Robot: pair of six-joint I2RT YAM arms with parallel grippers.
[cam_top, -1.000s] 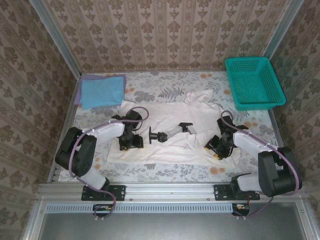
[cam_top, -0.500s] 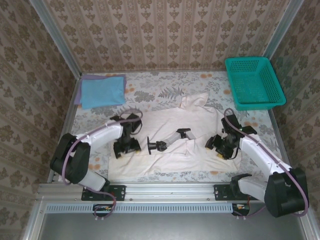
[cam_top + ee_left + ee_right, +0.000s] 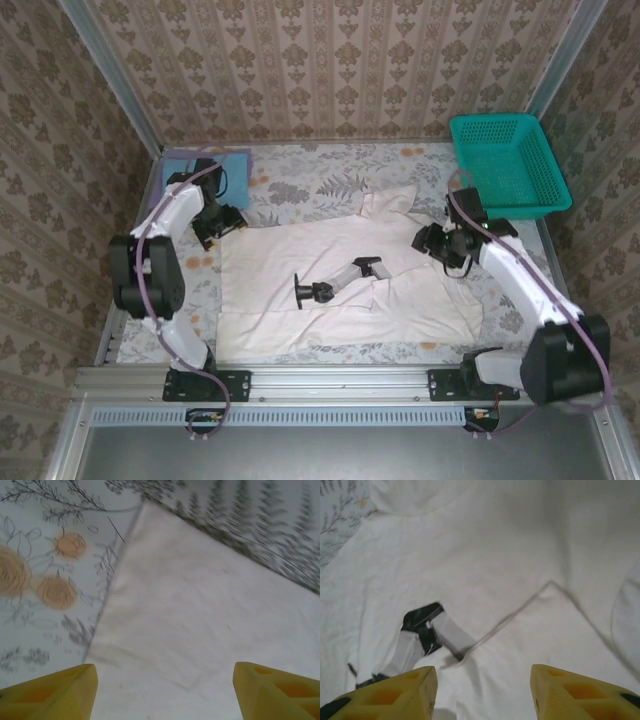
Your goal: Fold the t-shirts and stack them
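The off-white cotton t-shirt (image 3: 280,255) with a black chest print (image 3: 318,291) lies spread flat mid-table. The folded light blue t-shirt (image 3: 240,165) occupies the far-left corner, and the teal plastic mesh basket (image 3: 497,118) the far-right. The left gripper (image 3: 165,690) hangs over the off-white shirt's far-left corner, jaws apart and empty. The right gripper (image 3: 482,690) is likewise parted and empty over its right side. One second ago both grippers sat nearer the front hem.

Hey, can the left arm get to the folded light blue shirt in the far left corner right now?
Probably yes. The left gripper hovers just beside the light blue shirt, at the off-white shirt's far left corner. Its jaws are open and empty, and nothing lies between it and the blue shirt.
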